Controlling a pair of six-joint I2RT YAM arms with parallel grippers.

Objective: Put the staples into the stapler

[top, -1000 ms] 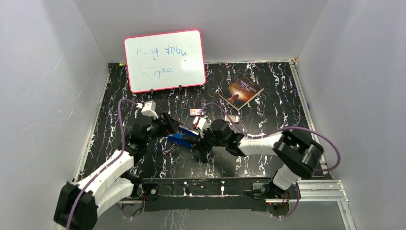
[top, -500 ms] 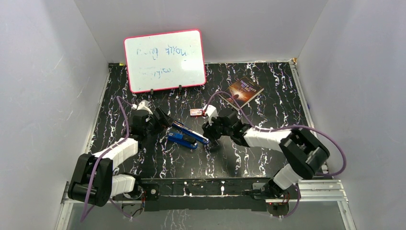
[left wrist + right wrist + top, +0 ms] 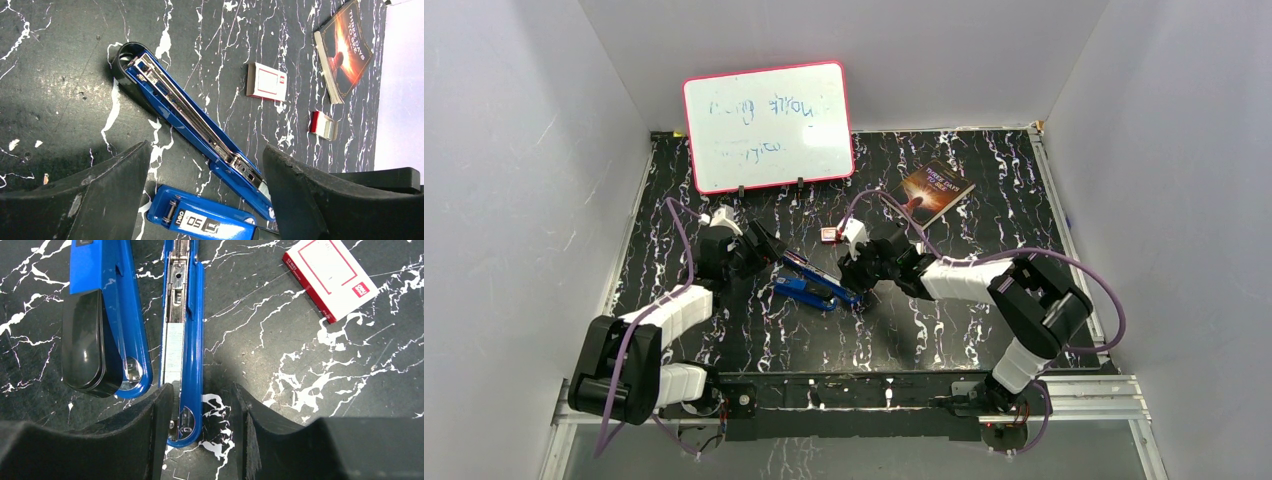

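The blue stapler (image 3: 816, 284) lies flung open on the black marbled table. A second, closed blue stapler with a black cap lies beside it. A silvery strip of staples (image 3: 173, 352) sits in the open stapler's magazine channel. My right gripper (image 3: 202, 390) is open and straddles the magazine's front tip. The tip lies against the left finger (image 3: 150, 435), and a gap shows before the right finger. My left gripper (image 3: 206, 150) is open wide above the hinge end and holds nothing. In the top view, the left gripper (image 3: 764, 248) and right gripper (image 3: 852, 272) flank the open stapler.
A small white box with a red label (image 3: 330, 275) lies just beyond the stapler, and a second small red-and-silver box (image 3: 322, 125) is near it. A book (image 3: 929, 190) lies at the back right. A pink-framed whiteboard (image 3: 767, 125) leans on the back wall.
My left gripper has come lower over the open stapler's hinge end. My right gripper has moved away, then shifted slightly left to the magazine's tip. The stapler now lies open and uncovered.
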